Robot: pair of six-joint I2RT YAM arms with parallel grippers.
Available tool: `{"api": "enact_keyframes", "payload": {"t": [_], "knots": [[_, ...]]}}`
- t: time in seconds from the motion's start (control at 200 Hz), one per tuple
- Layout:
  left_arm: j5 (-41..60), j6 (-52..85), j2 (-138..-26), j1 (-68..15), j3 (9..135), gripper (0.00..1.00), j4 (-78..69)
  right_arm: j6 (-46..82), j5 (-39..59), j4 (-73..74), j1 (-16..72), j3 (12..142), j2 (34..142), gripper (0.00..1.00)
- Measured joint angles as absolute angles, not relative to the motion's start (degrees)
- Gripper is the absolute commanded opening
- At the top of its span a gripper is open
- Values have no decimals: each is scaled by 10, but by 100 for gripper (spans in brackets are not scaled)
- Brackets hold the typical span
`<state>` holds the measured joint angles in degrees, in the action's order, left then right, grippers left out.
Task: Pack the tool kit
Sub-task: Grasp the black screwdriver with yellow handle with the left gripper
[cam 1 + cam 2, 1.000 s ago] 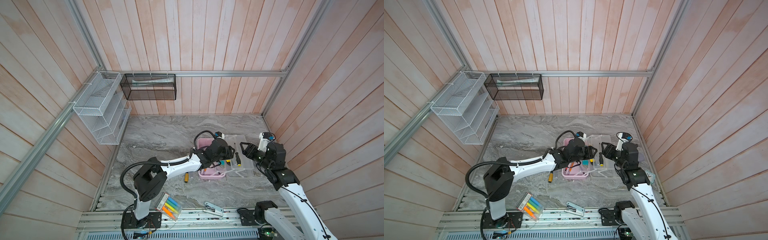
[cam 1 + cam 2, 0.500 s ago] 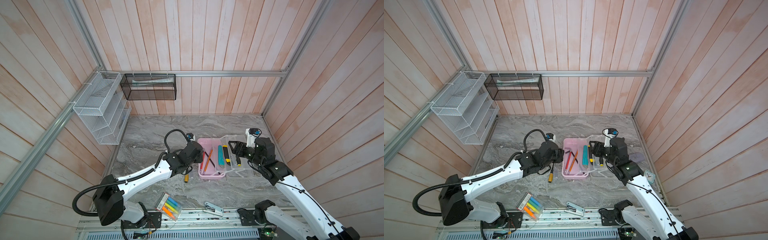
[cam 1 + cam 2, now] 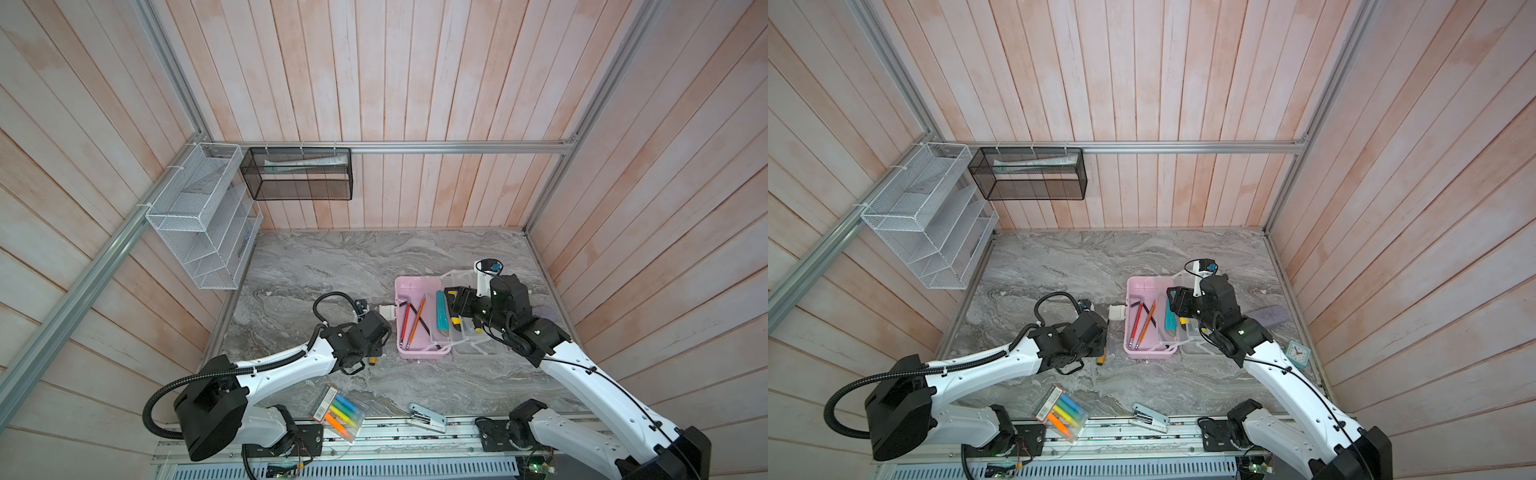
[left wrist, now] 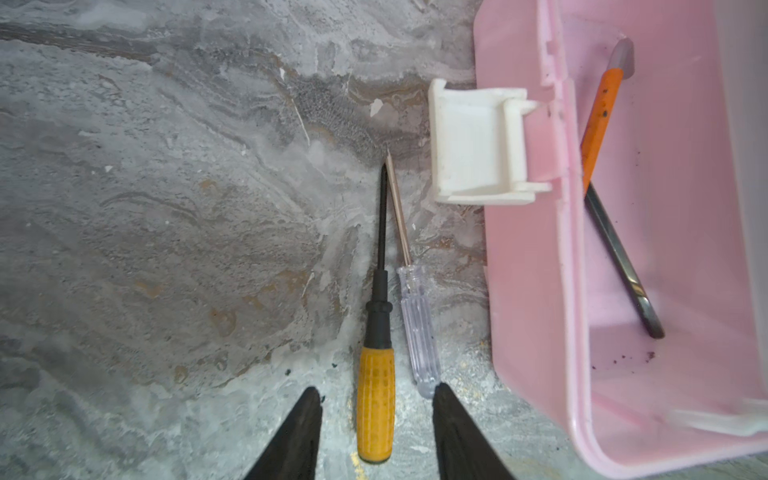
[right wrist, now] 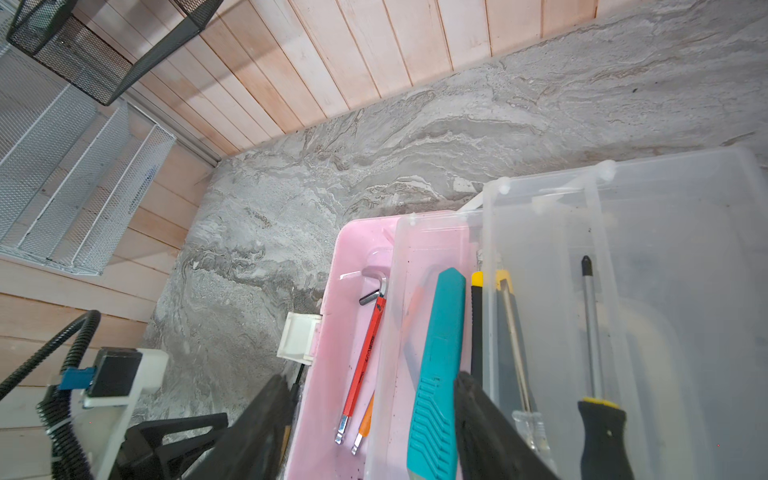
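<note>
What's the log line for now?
left fingers: open, straddling yellow-handled screwdriver | right fingers: open over teal utility knife | pink box: open

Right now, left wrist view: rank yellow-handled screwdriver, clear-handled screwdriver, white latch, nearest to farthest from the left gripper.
1. Yellow-handled screwdriver: handle between the fingers of the open left gripper.
2. Clear-handled screwdriver: alongside it, toward the pink box.
3. White latch: on that box's wall, by the screwdriver tips.
</note>
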<state>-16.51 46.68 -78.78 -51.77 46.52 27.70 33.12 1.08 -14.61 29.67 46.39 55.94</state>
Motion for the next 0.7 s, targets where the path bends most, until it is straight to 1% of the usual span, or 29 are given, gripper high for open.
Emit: {"api": "enact_keyframes", "payload": {"t": [0.145, 0.545, 0.7], "knots": [[-152, 465, -815, -507, 465, 42, 249, 337, 3, -146, 298, 464, 557, 61], [-123, 468, -906, -502, 462, 40, 204, 348, -4, -135, 298, 452, 553, 60], [-123, 470, -916, -502, 462, 37, 203, 350, -4, -126, 298, 442, 553, 60]]}}
